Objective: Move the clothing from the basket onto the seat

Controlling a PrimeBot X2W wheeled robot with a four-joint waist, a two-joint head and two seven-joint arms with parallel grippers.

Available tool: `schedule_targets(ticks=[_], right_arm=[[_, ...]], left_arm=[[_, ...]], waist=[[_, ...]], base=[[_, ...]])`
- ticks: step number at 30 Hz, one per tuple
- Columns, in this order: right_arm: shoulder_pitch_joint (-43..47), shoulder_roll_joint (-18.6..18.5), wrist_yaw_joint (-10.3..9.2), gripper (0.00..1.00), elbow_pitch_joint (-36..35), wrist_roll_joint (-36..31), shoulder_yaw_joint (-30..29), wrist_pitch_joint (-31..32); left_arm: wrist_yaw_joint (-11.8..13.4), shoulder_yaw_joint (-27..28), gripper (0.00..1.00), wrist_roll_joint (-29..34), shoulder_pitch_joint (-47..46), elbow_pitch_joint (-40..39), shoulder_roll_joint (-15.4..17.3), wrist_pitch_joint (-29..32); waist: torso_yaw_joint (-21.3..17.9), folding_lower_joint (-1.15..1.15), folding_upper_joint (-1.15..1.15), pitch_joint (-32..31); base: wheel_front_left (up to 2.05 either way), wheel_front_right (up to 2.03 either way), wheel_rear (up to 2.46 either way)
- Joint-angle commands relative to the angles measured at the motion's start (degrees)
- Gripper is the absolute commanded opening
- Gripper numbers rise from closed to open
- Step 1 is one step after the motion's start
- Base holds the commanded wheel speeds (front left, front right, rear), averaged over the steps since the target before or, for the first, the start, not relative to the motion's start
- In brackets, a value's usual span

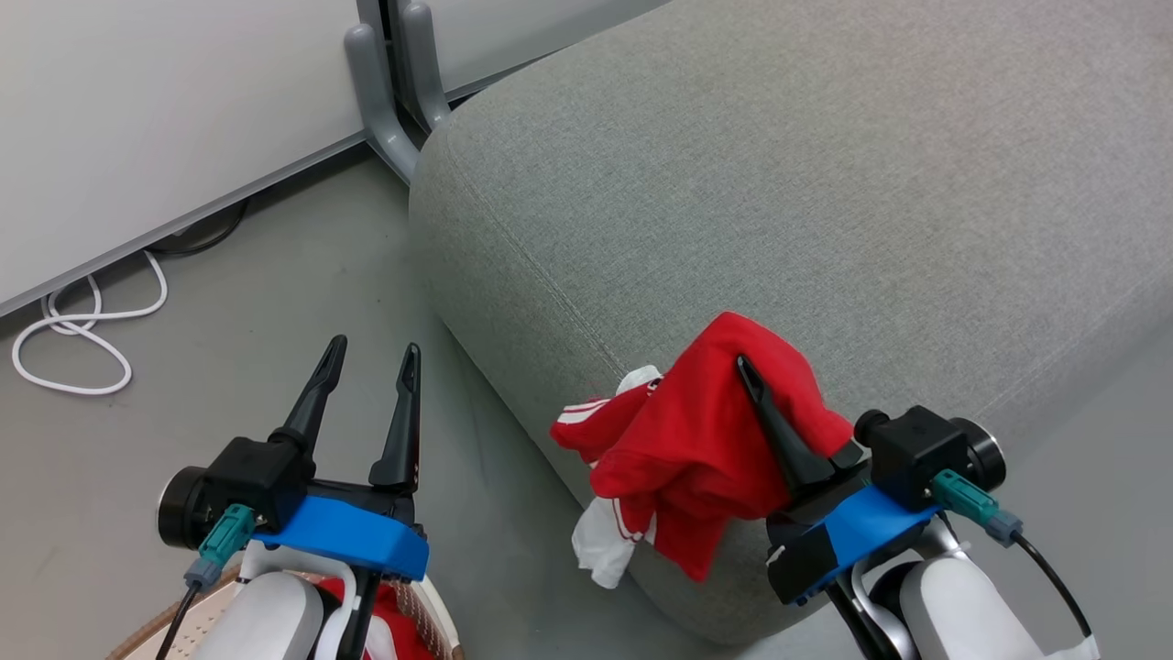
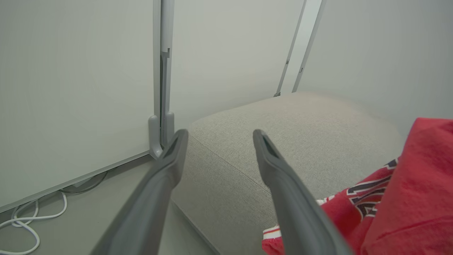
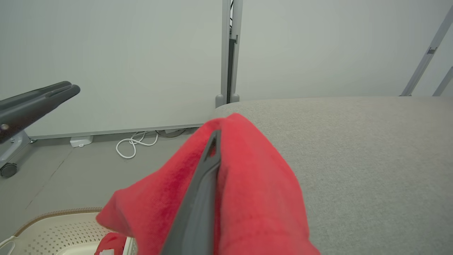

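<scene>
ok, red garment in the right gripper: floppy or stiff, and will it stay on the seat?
Likely very floppy: the red garment drapes in folds over the right gripper and hangs below it. Probably light, since a thin pinch carries it. It seems to hang over the edge of the seat, so released here it may slide off.

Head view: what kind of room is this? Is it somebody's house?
Likely a lab or office corner, not a home: pale partition panels on grey metal feet, a bare grey floor with a loose white cable, and a light grey fabric sofa seat.
</scene>
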Motion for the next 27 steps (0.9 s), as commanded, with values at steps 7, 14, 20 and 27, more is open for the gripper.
schedule_targets(ticks=[7, 14, 20, 27], right_arm=[[-1.3, 0.2, 0.01, 0.00, -2.4, 0.4, -2.0, 1.7], [-12.8, -2.4, 0.01, 0.00, -0.2, 4.1, -6.2, 3.8], [-26.0, -6.8, 0.01, 0.00, 5.5, 7.9, -13.7, 3.6], [-40.3, -12.1, 0.01, 0.00, 14.8, 10.4, -24.9, 0.8]], left_arm=[[-1.2, 1.5, 1.00, 1.9, 0.7, 0.7, -0.5, -0.2], [-0.3, 3.3, 1.00, 3.4, 1.5, -2.0, 0.8, -0.2], [-0.6, 2.7, 1.00, 5.4, -1.6, -6.4, 3.7, 1.9], [-0.2, 3.3, 1.00, 8.2, -5.5, -13.0, 7.8, 5.7]], waist=[[0.0, 0.00, -0.01, 0.9], [-0.1, 0.00, -0.01, 5.6], [2.5, 0.00, -0.01, 13.9], [5.4, 0.00, -0.01, 24.1]], base=[[0.00, 0.00, 0.00], [0.00, 0.00, 0.00], [0.00, 0.00, 0.00], [0.00, 0.00, 0.00]])
